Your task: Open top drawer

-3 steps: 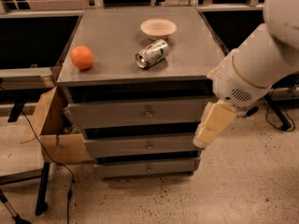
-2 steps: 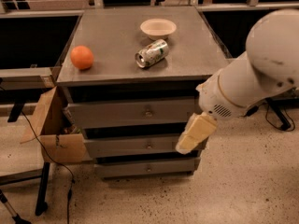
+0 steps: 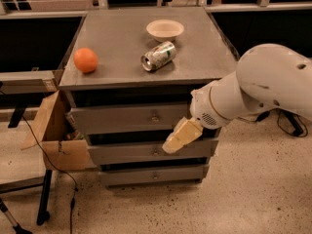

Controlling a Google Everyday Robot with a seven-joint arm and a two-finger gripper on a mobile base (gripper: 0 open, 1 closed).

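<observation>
Honestly, this looks like early days. The top drawer (image 3: 122, 118) sits right under the counter (image 3: 122, 38) and looks shut, with its little knob (image 3: 154, 116) dead centre on the front. The pincer (image 3: 181, 135) hangs low and to the right of that knob, in front of the seam between the top drawer and the middle drawer (image 3: 131, 152), and it's clear of the knob. Can't tell whether it's spread apart or closed up, it just reads as one pale wedge.

What worries me: it's about as near to the middle drawer's knob (image 3: 155, 151) as to the right one, so a sloppy approach could hook the wrong drawer. The knob is small and round too, so a shallow grip could slip off mid-pull. And a jerky tug might shake the cabinet and send the can (image 3: 158, 56) lying on its side, or the orange (image 3: 86, 60), rolling off the edge.
</observation>
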